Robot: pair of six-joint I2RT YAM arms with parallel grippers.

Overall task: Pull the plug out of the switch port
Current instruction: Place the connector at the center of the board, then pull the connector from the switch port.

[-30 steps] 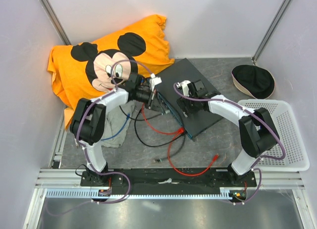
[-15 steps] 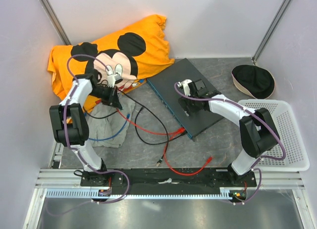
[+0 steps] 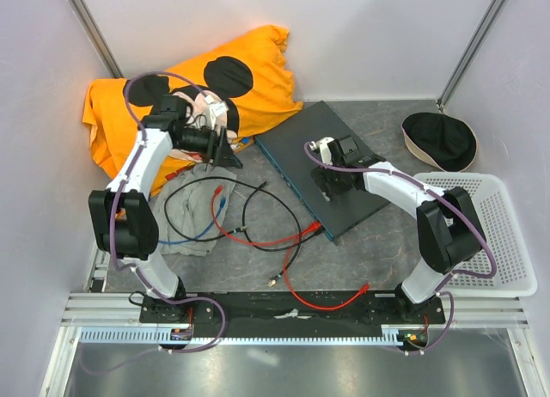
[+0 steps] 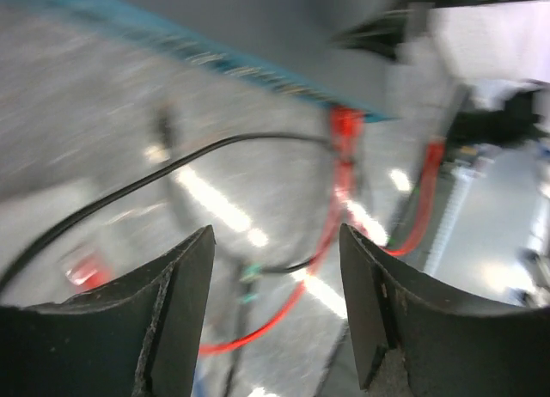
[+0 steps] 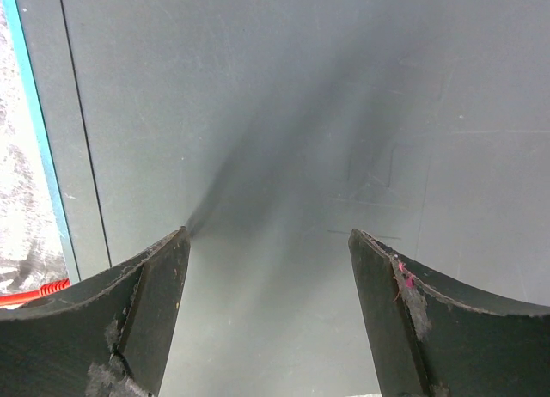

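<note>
The switch (image 3: 331, 161) is a flat dark grey box with a teal socket face (image 3: 288, 186) along its left side. A red cable's plug (image 3: 313, 229) sits at that face near the front corner, and shows blurred in the left wrist view as the red plug (image 4: 344, 124). A black cable (image 3: 249, 210) lies loose on the table left of the switch, one end (image 3: 262, 185) apart from the face. My left gripper (image 3: 232, 149) (image 4: 275, 234) hangs open and empty left of the switch. My right gripper (image 3: 329, 180) (image 5: 268, 234) stands open on the switch top (image 5: 284, 113).
An orange Mickey pillow (image 3: 249, 79) lies at the back left, behind my left arm. A grey cloth (image 3: 193, 221) with a blue cable (image 3: 206, 234) lies under the loose cables. A black cap (image 3: 440, 139) and a white basket (image 3: 494, 234) are on the right.
My left gripper pulled away from the teal face to the left with the black cable, then opened. The cable dropped onto the table. The right arm stayed put.
</note>
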